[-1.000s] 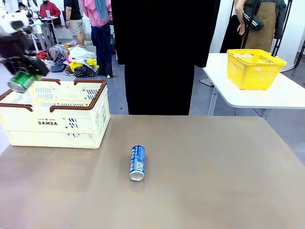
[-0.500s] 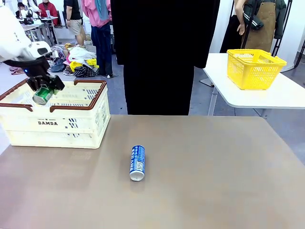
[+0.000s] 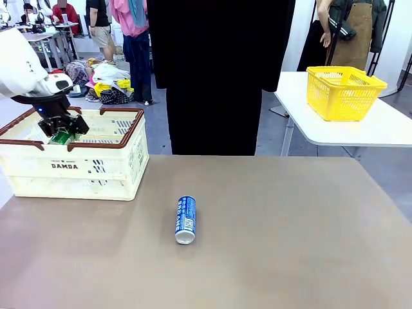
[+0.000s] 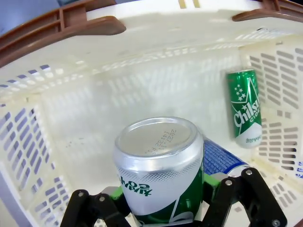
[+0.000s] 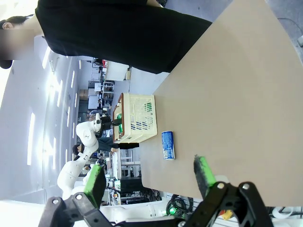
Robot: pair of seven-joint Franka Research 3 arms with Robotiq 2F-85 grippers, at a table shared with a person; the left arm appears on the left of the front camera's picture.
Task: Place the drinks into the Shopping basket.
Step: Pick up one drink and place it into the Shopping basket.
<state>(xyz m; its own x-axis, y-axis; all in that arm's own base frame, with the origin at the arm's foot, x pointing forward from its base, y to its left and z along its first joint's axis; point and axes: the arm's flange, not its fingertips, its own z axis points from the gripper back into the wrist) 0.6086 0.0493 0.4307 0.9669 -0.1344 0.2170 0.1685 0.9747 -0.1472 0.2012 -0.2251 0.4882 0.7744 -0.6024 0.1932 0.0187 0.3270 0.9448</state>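
Peeking from behind the slim green drink can (image 4: 158,170) pinched by the left jaws, a blue can (image 4: 220,158) is mostly hidden inside the large cream-white slotted plastic shopping basket (image 3: 96,168). A second green can with white lettering (image 4: 245,108) is seen lying on the basket floor. The pinched can has been sunk lower past the brown rim than before. A blue-and-white slim can (image 3: 185,219) is left lying unmoved on the brown tabletop (image 3: 290,244). The right jaws are held spread.
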